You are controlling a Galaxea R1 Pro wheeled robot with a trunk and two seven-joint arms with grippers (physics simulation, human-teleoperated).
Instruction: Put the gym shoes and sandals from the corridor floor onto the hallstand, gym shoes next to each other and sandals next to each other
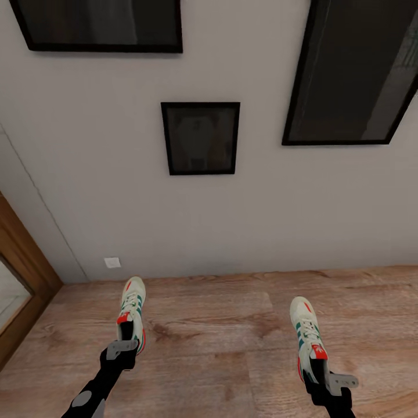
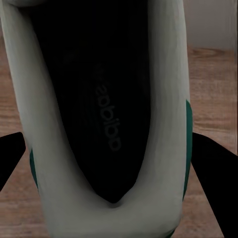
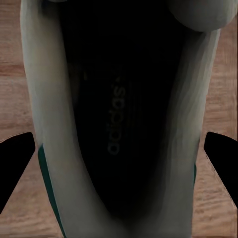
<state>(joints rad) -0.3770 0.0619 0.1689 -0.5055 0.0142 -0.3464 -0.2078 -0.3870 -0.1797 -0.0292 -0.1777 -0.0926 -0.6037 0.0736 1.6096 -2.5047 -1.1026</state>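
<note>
Each of my grippers holds one gym shoe by the heel, toe pointing away toward the wall. The left gym shoe (image 1: 131, 310), white-cream with green stripes and a red tongue, sits in my left gripper (image 1: 122, 348), which is shut on it. My right gripper (image 1: 330, 380) is shut on the right gym shoe (image 1: 306, 331). In the wrist views I look into each shoe's dark opening (image 2: 106, 109) (image 3: 116, 114), with black fingers (image 2: 213, 168) (image 3: 15, 163) against the sides. Below lies the corridor floor (image 1: 220, 337) of wood planks. The sandals and the hallstand are out of view.
A pale wall rises straight ahead with three dark framed pictures (image 1: 201, 138). A small white wall outlet (image 1: 112, 262) sits low near the floor. A brown wooden door frame (image 1: 23, 273) stands at the left edge.
</note>
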